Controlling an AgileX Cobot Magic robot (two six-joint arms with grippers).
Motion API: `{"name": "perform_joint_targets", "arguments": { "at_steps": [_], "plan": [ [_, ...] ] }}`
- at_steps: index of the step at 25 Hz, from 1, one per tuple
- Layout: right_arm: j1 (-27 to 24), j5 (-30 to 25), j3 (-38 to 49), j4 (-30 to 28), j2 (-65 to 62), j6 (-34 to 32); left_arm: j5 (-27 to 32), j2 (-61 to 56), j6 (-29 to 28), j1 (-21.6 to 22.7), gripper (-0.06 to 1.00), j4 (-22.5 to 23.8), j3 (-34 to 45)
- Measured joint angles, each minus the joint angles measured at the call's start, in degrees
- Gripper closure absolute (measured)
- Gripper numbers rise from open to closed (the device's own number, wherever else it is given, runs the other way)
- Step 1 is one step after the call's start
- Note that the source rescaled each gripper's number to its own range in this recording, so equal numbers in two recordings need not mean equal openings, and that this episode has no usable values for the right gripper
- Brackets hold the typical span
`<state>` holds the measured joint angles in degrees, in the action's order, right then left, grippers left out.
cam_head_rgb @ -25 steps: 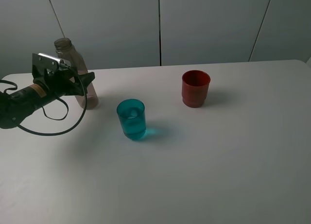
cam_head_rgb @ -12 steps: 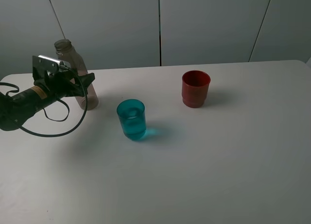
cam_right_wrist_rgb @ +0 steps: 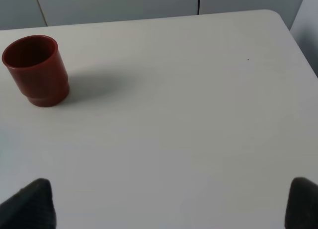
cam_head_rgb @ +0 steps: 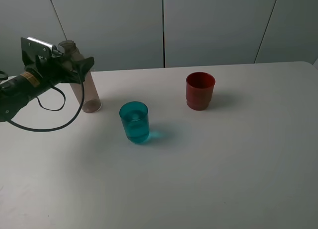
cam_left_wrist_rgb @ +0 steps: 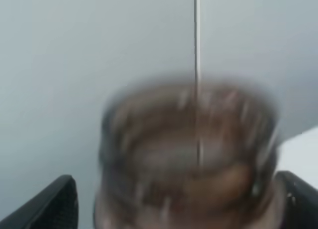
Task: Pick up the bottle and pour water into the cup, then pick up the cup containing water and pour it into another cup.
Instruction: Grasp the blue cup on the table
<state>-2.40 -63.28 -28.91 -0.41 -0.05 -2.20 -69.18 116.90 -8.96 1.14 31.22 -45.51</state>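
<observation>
Water shows in the translucent teal plastic tumbler point(cam_head_rgb: 134, 122), left fingers point(cam_left_wrist_rgb: 57, 204) stand released around the tall brownish clear bottle point(cam_head_rgb: 92, 97) upper left, right fingers point(cam_right_wrist_rgb: 30, 204) spread and empty, the pour into the opaque red plastic cup point(cam_head_rgb: 200, 92) not yet done.

left arm point(cam_head_rgb: 22, 85) is reaching in from the left side, above the table | left gripper point(cam_head_rgb: 83, 69) is holding its jaws wide apart | right gripper point(cam_right_wrist_rgb: 169, 206) is hovering, jaws spread, gripping nothing
</observation>
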Motion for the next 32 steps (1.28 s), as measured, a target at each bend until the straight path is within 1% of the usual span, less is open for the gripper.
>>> {"name": "perform_joint_targets", "arguments": {
  "at_steps": [3, 6, 8, 10, 11, 13, 15, 18, 19, 21, 26, 28, 30, 32],
  "plan": [
    [0.0, 0.0, 0.0, 0.0, 0.0, 0.0, 0.74, -5.53, 0.11, 0.0, -0.02, 1.54, 0.0],
    [0.0, 0.0, 0.0, 0.0, 0.0, 0.0, 5.05, -12.04, -0.65, 0.0, -0.02, 2.74, -0.1],
    [0.0, 0.0, 0.0, 0.0, 0.0, 0.0, 9.17, -16.89, -3.74, 0.0, -0.02, 4.74, -0.19],
    [0.0, 0.0, 0.0, 0.0, 0.0, 0.0, 14.38, -21.4, -8.36, -0.28, -0.02, 7.3, -0.23],
    [0.0, 0.0, 0.0, 0.0, 0.0, 0.0, 17.92, -23.85, -10.26, -0.64, -0.02, 8.31, -0.23],
    [0.0, 0.0, 0.0, 0.0, 0.0, 0.0, 24.71, -28.24, -13.87, -2.51, -0.02, 9.39, -0.23],
    [0.0, 0.0, 0.0, 0.0, 0.0, -0.16, 29.14, -32.65, -15.25, -4.54, -0.03, 9.76, -0.23],
    [0.0, 0.0, 0.0, 0.0, 0.0, -0.16, 32.34, -37.87, -18.32, -7.66, -0.03, 10.05, -0.23],
    [0.0, 0.0, 0.0, 0.0, 0.0, -0.16, 33.06, -39.33, -20.3, -8.7, -0.03, 10.32, -0.23],
    [0.0, 0.0, 0.0, 0.0, 0.0, -0.16, 34.68, -41.38, -25.0, -10.77, -0.03, 11.82, -0.23],
    [0.0, 0.0, 0.0, 0.0, 0.0, -0.16, 41.55, -42.67, -31.69, -15.45, -0.03, 16.18, 0.02],
    [0.0, 0.0, 0.0, 0.0, 0.0, -0.16, 42.3, -42.67, -32.28, -17.33, -0.03, 15.77, 1.24],
    [0.0, 0.0, 0.0, 0.0, 0.0, -0.16, 42.4, -42.77, -30.96, -19.13, -0.03, 13.16, 3.0],
    [0.0, 0.0, 0.0, 0.0, 0.0, -0.04, 42.4, -42.77, -28.02, -20.53, -0.03, 9.75, 4.93]
  ]
}}
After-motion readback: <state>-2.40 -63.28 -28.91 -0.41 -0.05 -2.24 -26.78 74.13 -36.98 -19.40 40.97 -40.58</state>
